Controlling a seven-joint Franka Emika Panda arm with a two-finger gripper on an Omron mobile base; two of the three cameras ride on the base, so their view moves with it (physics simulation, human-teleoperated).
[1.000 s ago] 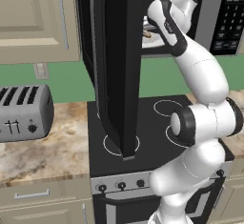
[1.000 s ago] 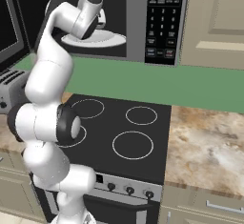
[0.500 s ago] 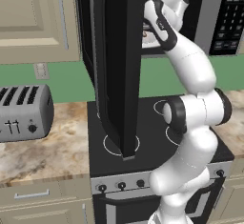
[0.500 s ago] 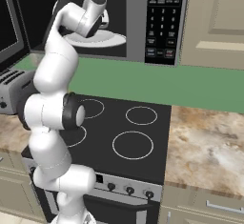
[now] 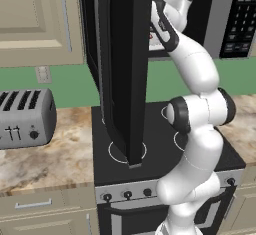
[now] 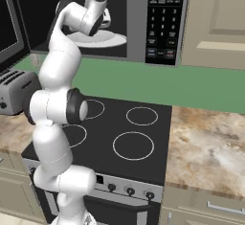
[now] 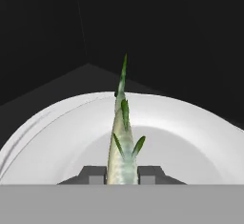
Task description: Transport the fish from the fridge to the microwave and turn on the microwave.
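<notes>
The microwave [image 6: 160,20] hangs above the stove with its dark door [image 5: 125,69] swung wide open. Inside its black cavity lies a white plate [image 6: 107,41] [image 7: 190,137]. My gripper [image 7: 122,173] [image 6: 105,22] reaches into the cavity and is shut on the fish [image 7: 121,142], a slim greenish-grey piece with small green fins. The fish points away from the hand, just above the middle of the plate. Whether it touches the plate I cannot tell. In the left base view the open door hides the fingers. The fridge is out of view.
A black stove [image 6: 134,133] with ring burners sits directly under the microwave. A silver toaster [image 5: 22,116] stands on the marble counter to the left. Beige wall cabinets [image 6: 215,23] flank the microwave, and more counter [image 6: 206,142] runs to the right.
The arm's elbow has lifted and swung, and the hand has shifted a little further over the plate inside the microwave. The grip on the fish is unchanged.
</notes>
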